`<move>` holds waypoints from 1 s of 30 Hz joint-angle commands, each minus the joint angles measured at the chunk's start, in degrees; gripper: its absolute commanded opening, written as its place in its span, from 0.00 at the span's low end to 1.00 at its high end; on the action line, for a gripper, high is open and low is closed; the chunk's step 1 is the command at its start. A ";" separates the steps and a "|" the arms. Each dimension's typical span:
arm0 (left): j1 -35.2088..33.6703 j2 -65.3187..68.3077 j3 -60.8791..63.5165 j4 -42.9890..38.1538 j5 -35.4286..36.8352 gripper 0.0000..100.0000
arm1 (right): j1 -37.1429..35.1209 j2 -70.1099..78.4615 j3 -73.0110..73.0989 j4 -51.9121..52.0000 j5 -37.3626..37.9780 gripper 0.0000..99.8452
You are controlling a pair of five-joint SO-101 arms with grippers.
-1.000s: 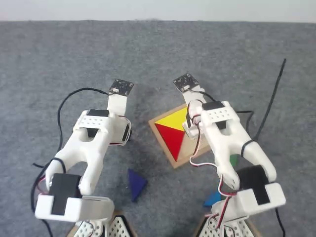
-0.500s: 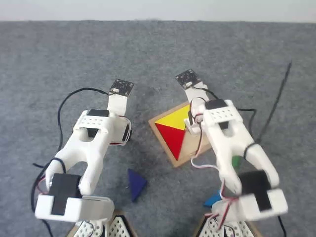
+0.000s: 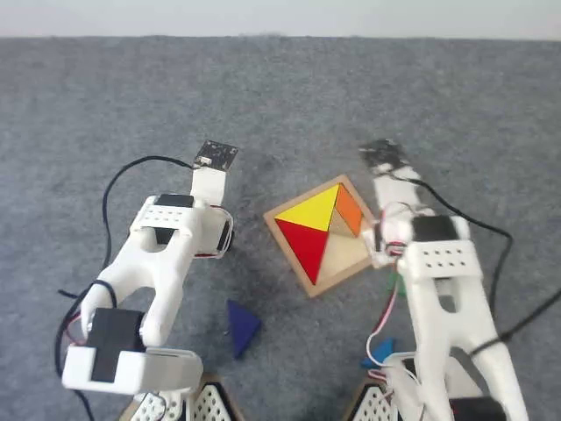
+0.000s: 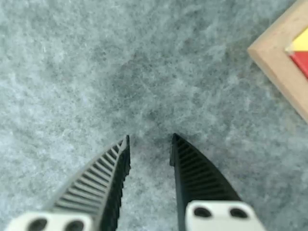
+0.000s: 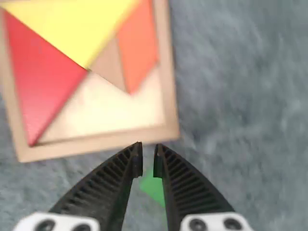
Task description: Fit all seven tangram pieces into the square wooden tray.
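The square wooden tray (image 3: 308,282) lies turned like a diamond between the arms. In it sit a yellow triangle (image 3: 313,210), a red triangle (image 3: 305,243) and an orange piece (image 3: 349,210); its lower right part is bare wood. My right gripper (image 5: 147,147) hangs just outside the tray's edge (image 5: 96,142), shut to a thin slit and holding nothing. A green piece (image 5: 153,188) lies on the mat under it. My left gripper (image 4: 149,143) is open over bare mat, left of the tray's corner (image 4: 276,57).
A dark blue triangle (image 3: 241,326) lies on the grey mat near the front, between the arm bases. A lighter blue piece (image 3: 379,353) shows beside the right arm's base, and the green piece (image 3: 399,282) peeks out next to that arm. Cables trail from both arms.
The right arm swung to the right off the tray, uncovering the orange piece along the tray's upper right edge. The left arm stayed still.
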 commanded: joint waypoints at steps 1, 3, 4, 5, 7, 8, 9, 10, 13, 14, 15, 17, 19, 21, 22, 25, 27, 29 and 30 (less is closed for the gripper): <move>0.62 0.00 -0.48 -1.05 -0.18 0.14 | 5.58 -3.21 2.73 2.51 0.00 0.15; 0.62 0.00 -0.48 -1.14 -0.18 0.14 | 5.85 -3.21 4.40 3.91 -0.62 0.16; 0.62 0.00 -0.48 -1.14 -0.18 0.14 | 5.85 -3.12 5.27 4.26 -1.32 0.16; 0.62 0.00 -0.48 -1.14 -0.18 0.14 | 6.20 -3.03 5.80 3.82 -1.67 0.16; 0.62 0.00 -0.48 -1.14 -0.18 0.14 | 9.54 -3.03 6.42 2.33 -2.11 0.16; 0.62 0.00 -0.48 -1.14 -0.18 0.14 | 10.86 -3.03 6.42 2.15 -2.29 0.16; 0.62 0.00 -0.48 -1.14 -0.18 0.14 | 11.38 -3.12 6.51 2.15 -2.37 0.16; 0.62 0.00 -0.48 -1.14 -0.18 0.14 | 11.21 -3.12 7.03 2.24 -2.46 0.16; 0.62 0.00 -0.48 -1.14 -0.18 0.14 | 9.71 -3.03 9.05 1.45 -2.64 0.17; 0.62 0.00 -0.48 -1.14 -0.18 0.14 | 9.27 -3.03 9.05 1.45 -3.16 0.20; 0.62 0.00 -0.48 -1.14 -0.18 0.14 | 8.75 -3.03 9.05 1.45 -4.92 0.23; 0.62 0.00 -0.48 -1.14 -0.18 0.14 | 6.81 -3.03 9.05 1.27 -8.79 0.31; 0.62 0.00 -0.48 -1.14 -0.18 0.14 | 3.91 -3.03 9.05 1.19 -10.73 0.34; 0.62 0.00 -0.48 -1.14 -0.18 0.14 | 0.57 -3.03 8.97 -0.04 -11.60 0.33; 0.62 0.00 -0.48 -1.14 -0.18 0.14 | -0.75 -2.95 8.97 -0.84 -12.84 0.32; 0.62 0.00 -0.48 -1.14 -0.18 0.14 | -1.63 -0.84 8.97 -1.89 -14.59 0.29; 0.62 0.00 -0.40 -1.14 -0.18 0.14 | -0.13 2.24 8.35 -1.98 -14.33 0.29; 0.62 0.00 -0.40 -1.14 -0.18 0.14 | 2.95 6.11 6.33 -1.98 -14.68 0.29; 0.62 0.00 -0.40 -1.14 -0.18 0.14 | 4.18 8.04 5.45 -1.98 -14.77 0.29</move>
